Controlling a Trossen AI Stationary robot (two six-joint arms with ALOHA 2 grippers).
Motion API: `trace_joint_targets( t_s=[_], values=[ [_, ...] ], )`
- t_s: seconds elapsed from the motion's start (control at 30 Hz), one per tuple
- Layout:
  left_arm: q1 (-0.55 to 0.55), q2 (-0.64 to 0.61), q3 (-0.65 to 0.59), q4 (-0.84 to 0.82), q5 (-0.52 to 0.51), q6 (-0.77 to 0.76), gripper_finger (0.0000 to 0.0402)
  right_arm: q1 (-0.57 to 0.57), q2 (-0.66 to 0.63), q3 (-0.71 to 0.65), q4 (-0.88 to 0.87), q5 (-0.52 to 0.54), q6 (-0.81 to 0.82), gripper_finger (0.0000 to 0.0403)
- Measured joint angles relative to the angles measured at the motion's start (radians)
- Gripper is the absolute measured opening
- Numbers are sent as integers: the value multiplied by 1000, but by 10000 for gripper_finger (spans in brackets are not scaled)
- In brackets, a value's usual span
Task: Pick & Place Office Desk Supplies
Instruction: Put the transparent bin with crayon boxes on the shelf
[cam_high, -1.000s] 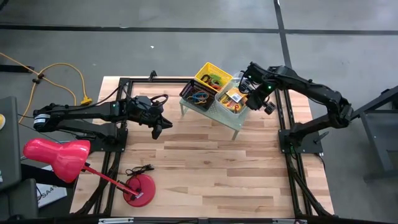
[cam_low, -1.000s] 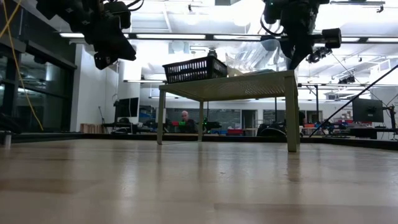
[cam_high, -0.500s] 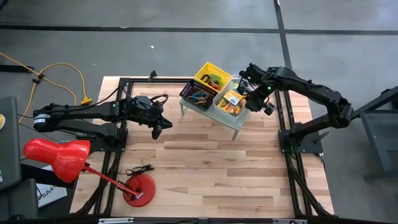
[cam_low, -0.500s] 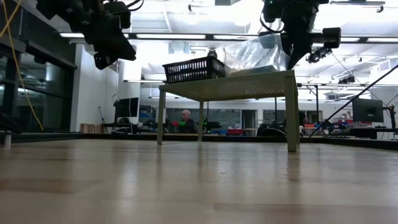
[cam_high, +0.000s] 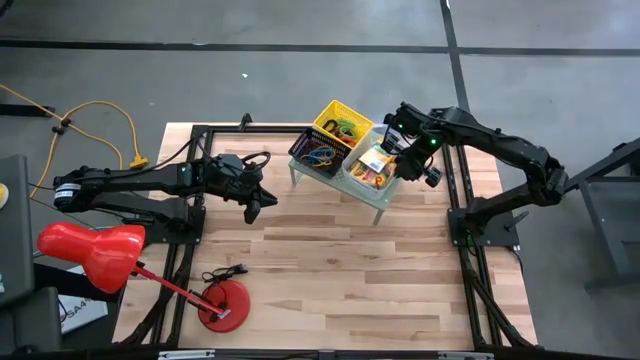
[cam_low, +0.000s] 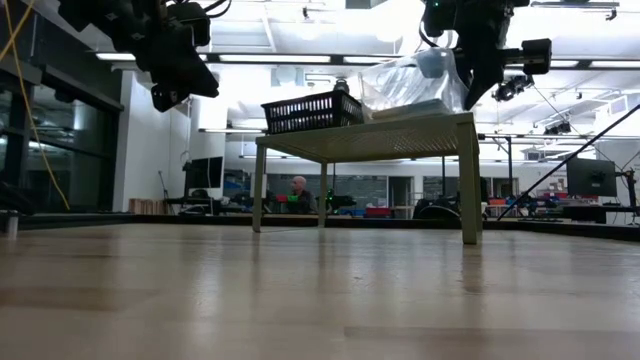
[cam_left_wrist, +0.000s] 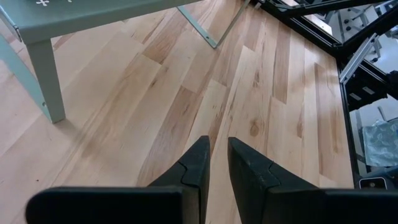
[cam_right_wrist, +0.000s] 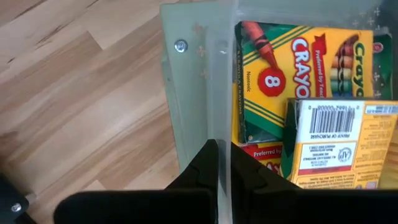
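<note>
A clear tub (cam_high: 368, 165) holding green-and-yellow crayon boxes (cam_right_wrist: 298, 74) stands on the pale green shelf (cam_high: 330, 181). Beside it are a black mesh tray (cam_high: 318, 152) with coloured rubber bands and a yellow basket (cam_high: 340, 122). My right gripper (cam_high: 399, 166) is shut on the tub's right-hand rim, and the tub (cam_low: 415, 85) is tilted. My left gripper (cam_high: 256, 209) hangs above the bare table left of the shelf. Its fingers (cam_left_wrist: 202, 155) stand a narrow gap apart with nothing between them. My right gripper pinches the clear tub's rim and wall (cam_right_wrist: 221, 121) on the side toward the table's right edge, one finger inside and one outside. The fingers come steeply from above. That side of the tub is raised and the opposite bottom edge (cam_low: 368, 113) rests on the shelf.
A pink-red desk lamp (cam_high: 92, 250) with its round base (cam_high: 224, 303) stands at the table's near left. Dark frame rails (cam_high: 455, 190) run along both sides. Bare wood (cam_high: 340, 270) lies between the shelf and the near edge. A person sits far behind the table (cam_low: 297, 190).
My right gripper has rolled a little while staying shut on the tub's rim. The tub's gripped side has risen above the shelf top and the tub has tipped toward the mesh tray. Its opposite bottom edge has stayed on the shelf.
</note>
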Motion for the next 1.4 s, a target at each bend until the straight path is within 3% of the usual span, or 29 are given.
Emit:
trace_joint_targets(
  t_s=[1.07, 1.4],
  values=[
    [0, 0, 0, 1, 0, 0, 52, 3, 0, 0, -9, 9, -56, 3],
    [0, 0, 0, 2, 0, 0, 52, 4, 0, 0, -9, -35, -52, 3]
  ],
)
